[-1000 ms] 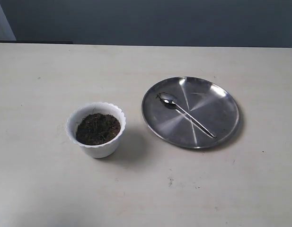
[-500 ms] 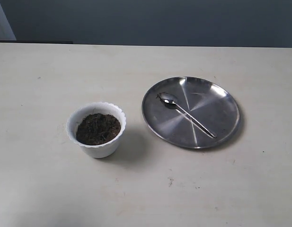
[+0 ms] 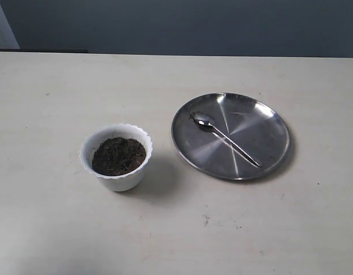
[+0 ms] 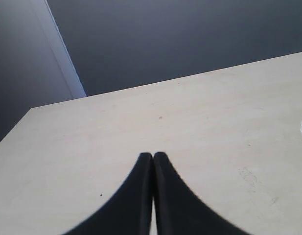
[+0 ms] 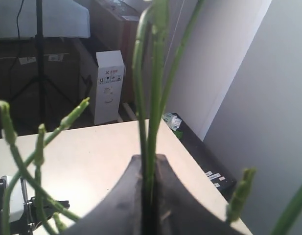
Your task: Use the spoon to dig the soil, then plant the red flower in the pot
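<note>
Left tool (image 4: 153,156) is pressed together on nothing, tips over bare surface (image 4: 214,112). The pot (image 3: 116,172) sits well off from those tips, dark soil (image 3: 118,156) inside its wavy rim. Right of that, also clear of both tools, the spoon (image 3: 225,137) lies across a steel plate (image 3: 262,123), bowl end toward the pot. Right tool (image 5: 150,161) is pinching the flower (image 5: 151,73) by its green stems, which run up past its tips, above the surface.

Left tool (image 4: 152,155) pressed shut; right tool (image 5: 150,164) clamped on the red flower (image 5: 150,137) stems.
</note>
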